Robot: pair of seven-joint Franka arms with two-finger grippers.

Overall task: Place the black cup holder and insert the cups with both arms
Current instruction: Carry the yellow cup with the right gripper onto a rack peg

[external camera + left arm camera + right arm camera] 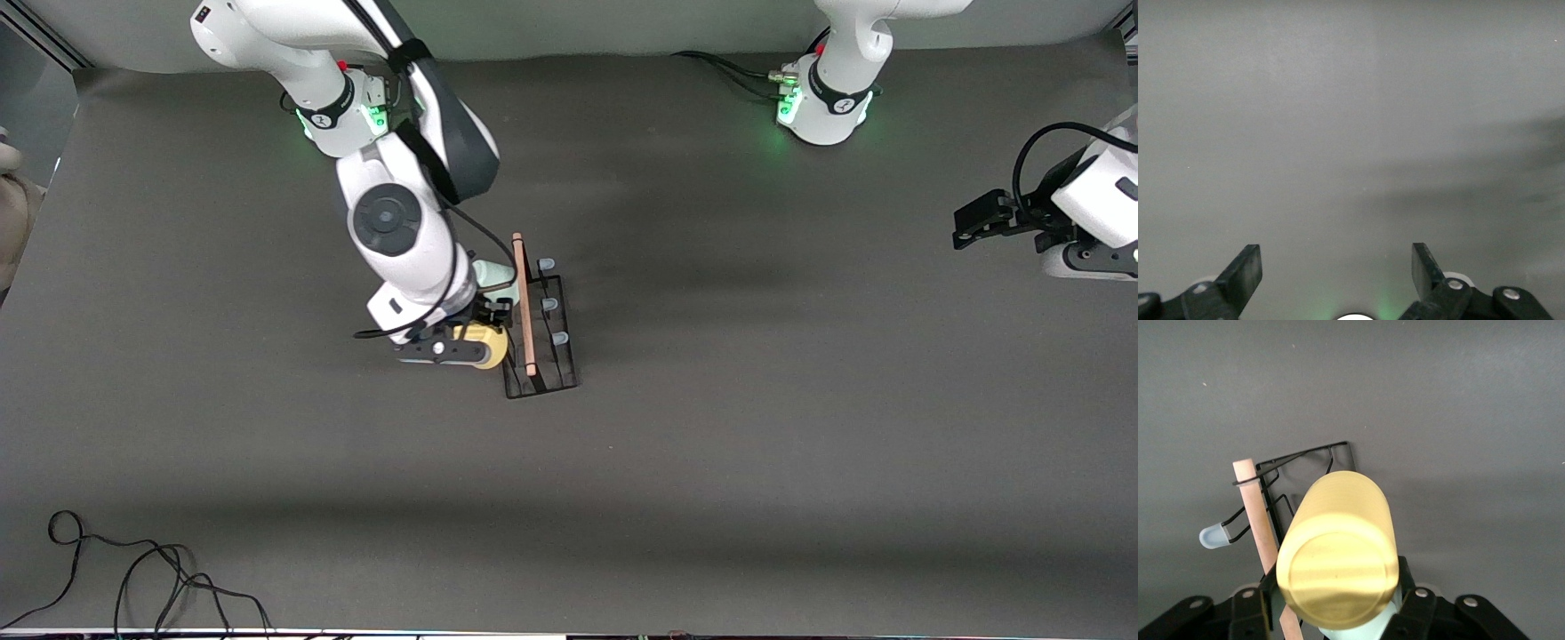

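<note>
The black cup holder (553, 364) stands mid-table, with its wooden rod handle (524, 307) and pale blue pegs (549, 304). My right gripper (476, 342) is beside it, on the side toward the right arm's end, shut on the yellow cup (489, 347). In the right wrist view the yellow cup (1338, 540) lies tilted between my fingers (1408, 593), base toward the camera, over the holder (1305, 457) by the rod (1255, 513). A mint green cup (494, 274) sits on the holder just beneath it (1361, 630). My left gripper (973, 220) (1337, 260) waits open and empty at the left arm's end. No blue cup shows.
Loose black cables (133, 578) lie at the table's near edge toward the right arm's end. The dark grey mat (756, 444) is bare around the holder.
</note>
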